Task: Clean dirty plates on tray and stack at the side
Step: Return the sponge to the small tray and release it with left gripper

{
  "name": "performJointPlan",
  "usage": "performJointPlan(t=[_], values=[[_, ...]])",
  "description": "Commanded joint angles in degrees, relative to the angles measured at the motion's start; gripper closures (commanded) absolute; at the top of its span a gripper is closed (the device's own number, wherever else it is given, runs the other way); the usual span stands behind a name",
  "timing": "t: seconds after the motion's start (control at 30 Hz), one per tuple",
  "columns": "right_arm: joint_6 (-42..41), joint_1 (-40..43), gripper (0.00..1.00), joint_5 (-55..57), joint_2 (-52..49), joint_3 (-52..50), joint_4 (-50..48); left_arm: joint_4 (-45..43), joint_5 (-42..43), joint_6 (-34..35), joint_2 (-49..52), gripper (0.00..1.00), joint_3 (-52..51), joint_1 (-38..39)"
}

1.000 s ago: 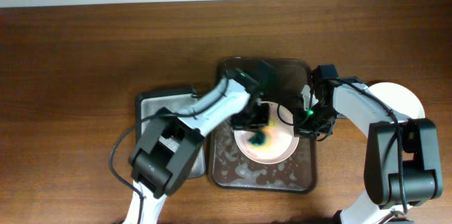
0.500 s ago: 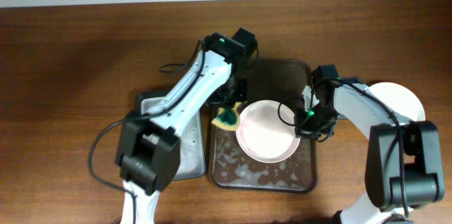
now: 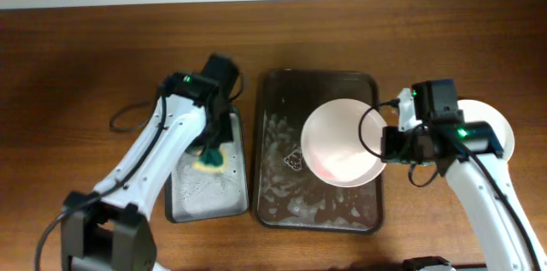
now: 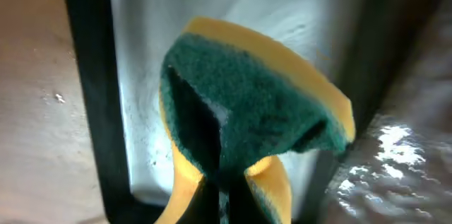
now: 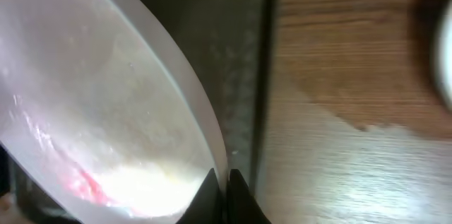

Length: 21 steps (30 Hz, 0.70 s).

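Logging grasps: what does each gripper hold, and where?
Left gripper pinches the sponge by one end; right gripper clamps the plate by its rim.

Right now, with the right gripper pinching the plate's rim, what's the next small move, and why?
Probably lower the plate with the right gripper back onto the big tray: it's held above it, the sponge over the small tray. A pink smear still shows.

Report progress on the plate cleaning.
Done: at least one plate sits on the table at right, off the tray. In hand: the right gripper grips a second plate by its rim above the tray, faint pink inside; the left gripper holds the sponge over the smaller tray. Left: scrubbing this plate.
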State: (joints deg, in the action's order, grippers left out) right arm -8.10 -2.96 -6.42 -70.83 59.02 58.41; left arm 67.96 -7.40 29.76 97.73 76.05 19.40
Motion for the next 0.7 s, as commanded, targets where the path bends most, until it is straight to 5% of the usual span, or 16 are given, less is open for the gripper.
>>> performJointPlan(t=[0.0,0.17,0.23,0.3,0.4,0.47,0.67], values=[[0.3,0.3,0.96,7.3,3.3,0.2,0.5,-8.2,4.5,-0.1,-2.3,1.0,-8.6,-3.7],[0.2,-5.7,0.96,14.6,5.9,0.2,0.7,-11.6,6.2,-0.1,-2.9,0.99,-10.1,-4.6],[0.0,-10.4,0.96,19.5,6.0,0.2,0.9,-11.6,6.2,-0.1,-3.9,0.85,-10.1,-4.6],[-2.0,-16.2,0.96,26.5,6.0,0.2,1.0,-11.6,6.2,-0.1,-5.5,0.66,-10.1,-4.6],[-2.1,-26.0,0.96,40.5,6.0,0.2,1.0,-11.6,6.1,-0.1,-10.1,0.19,-10.1,-4.6],[-2.1,-32.2,0.96,47.0,6.0,0.2,1.0,-11.6,6.0,-0.1,-13.3,0.02,-10.1,-4.6],[-6.0,-48.5,0.96,62.7,6.0,0.2,1.4,-11.6,6.0,-0.1,-18.5,0.0,-10.1,-4.6]])
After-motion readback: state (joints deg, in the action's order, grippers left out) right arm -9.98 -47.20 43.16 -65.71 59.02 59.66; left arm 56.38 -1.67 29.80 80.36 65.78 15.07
